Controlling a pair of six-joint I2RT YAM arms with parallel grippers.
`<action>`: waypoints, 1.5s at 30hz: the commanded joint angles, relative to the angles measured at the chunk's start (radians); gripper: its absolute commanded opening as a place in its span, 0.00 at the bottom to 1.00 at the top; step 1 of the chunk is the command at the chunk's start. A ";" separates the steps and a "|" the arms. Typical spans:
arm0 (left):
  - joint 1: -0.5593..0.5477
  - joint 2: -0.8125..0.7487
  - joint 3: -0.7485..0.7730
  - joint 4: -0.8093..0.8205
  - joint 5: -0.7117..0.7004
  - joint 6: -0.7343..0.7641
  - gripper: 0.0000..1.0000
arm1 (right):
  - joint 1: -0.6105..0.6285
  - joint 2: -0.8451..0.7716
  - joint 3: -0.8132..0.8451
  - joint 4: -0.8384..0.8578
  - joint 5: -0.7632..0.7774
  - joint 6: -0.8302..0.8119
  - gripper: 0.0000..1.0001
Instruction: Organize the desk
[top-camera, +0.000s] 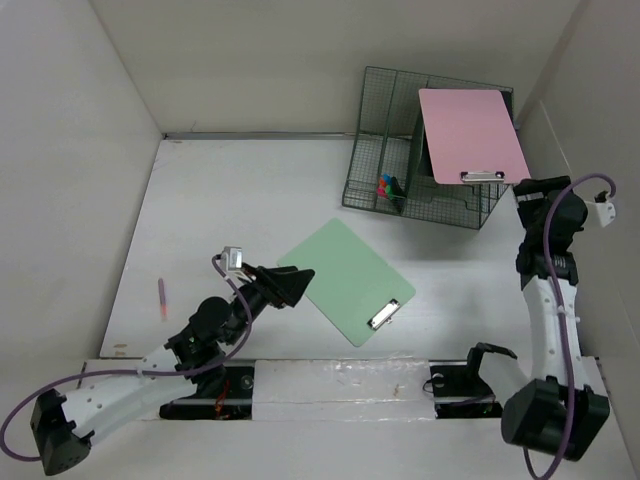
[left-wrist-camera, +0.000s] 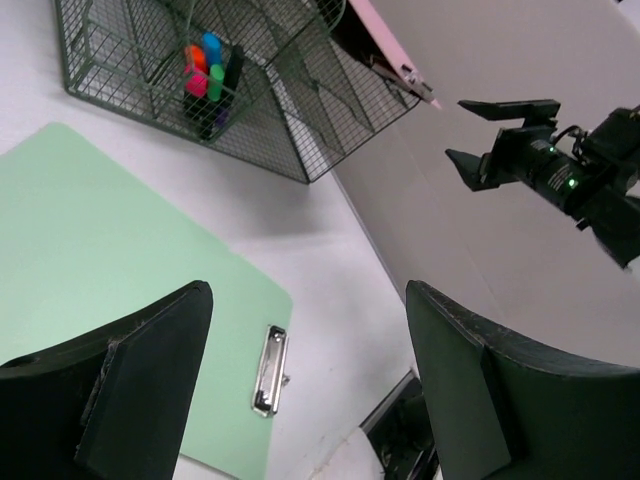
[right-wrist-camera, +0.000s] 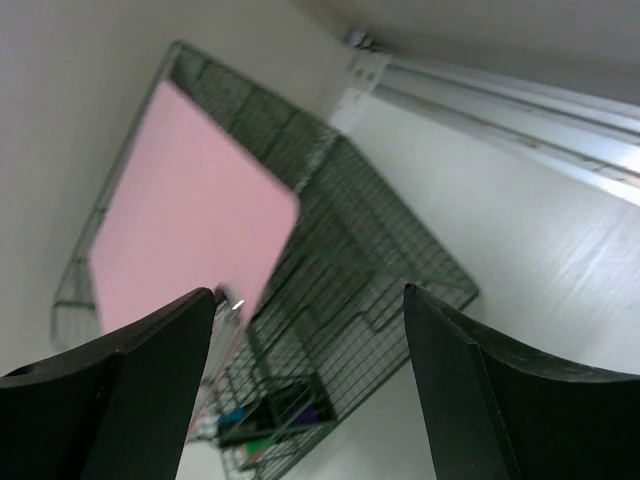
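The desk (top-camera: 250, 190) fills the view, with the rack (top-camera: 365, 170) at its 1 o'clock and the pink clipboard (top-camera: 472, 135) propped in it. My right claw (top-camera: 522, 190) gapes empty beside it. The left claw (top-camera: 292, 285), also wide, hovers at 9 o'clock of the green clipboard (top-camera: 350, 285) (lying flat). I judge that one is next, and it needs a thin edge grip.

A robotics lab cell is posing as an office: white walls (top-camera: 80, 120) are boxing in a white surface (top-camera: 250, 190), a left arm (top-camera: 200, 335) and a right arm (top-camera: 545, 300) are sitting bolted at the edge opposite the green wire-mesh rack (top-camera: 372, 150), markers (top-camera: 387, 186) are standing inside it, and a green clipboard (top-camera: 340, 280) is lying near it.
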 joint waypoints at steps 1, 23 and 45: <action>-0.004 0.039 0.031 0.048 0.005 0.048 0.74 | -0.071 0.078 0.079 0.050 -0.108 -0.044 0.81; -0.004 0.211 0.066 0.099 -0.020 0.092 0.73 | -0.259 0.303 -0.015 0.538 -0.503 0.030 0.53; -0.004 0.256 0.060 0.122 -0.012 0.085 0.72 | -0.270 0.230 -0.097 0.579 -0.527 0.073 0.13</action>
